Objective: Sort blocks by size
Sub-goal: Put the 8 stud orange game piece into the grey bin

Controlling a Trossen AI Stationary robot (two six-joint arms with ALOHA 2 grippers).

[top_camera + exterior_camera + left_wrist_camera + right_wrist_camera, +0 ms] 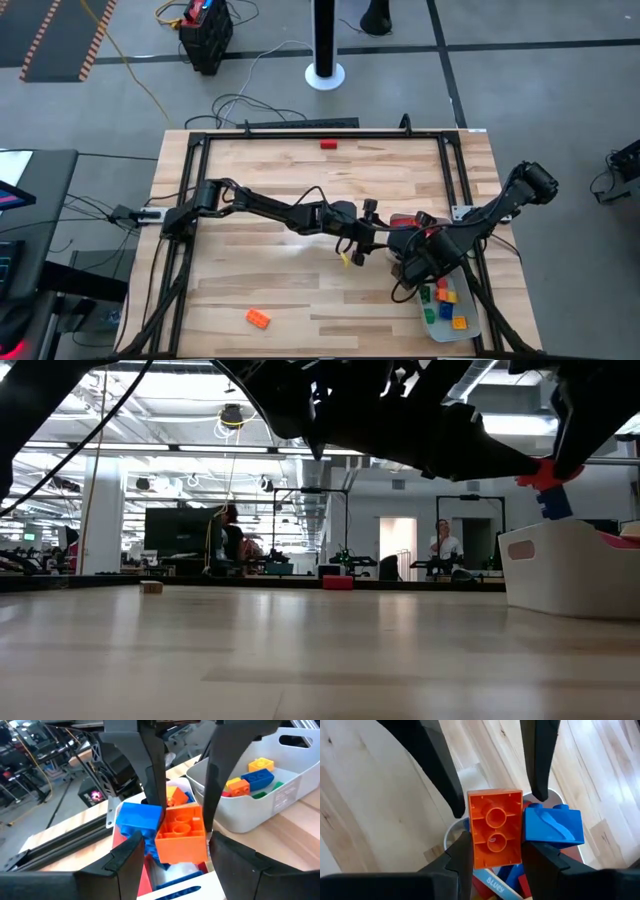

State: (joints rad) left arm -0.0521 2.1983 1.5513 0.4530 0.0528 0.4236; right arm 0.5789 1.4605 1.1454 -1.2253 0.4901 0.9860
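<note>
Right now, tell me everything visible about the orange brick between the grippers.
The orange brick is glossy plastic, oblong and hollow, its open underside showing two round tubes. It hangs above a white tray of mixed bricks, tilted. The left gripper pinches its sides; the right gripper also has fingers against it. A blue brick sits attached at one side.

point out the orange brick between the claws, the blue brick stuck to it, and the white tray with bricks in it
orange brick (495,832), right wrist view, hollow underside face
blue brick (553,825), right wrist view, broad side face
white tray (280,795), left wrist view, outer side wall
</note>
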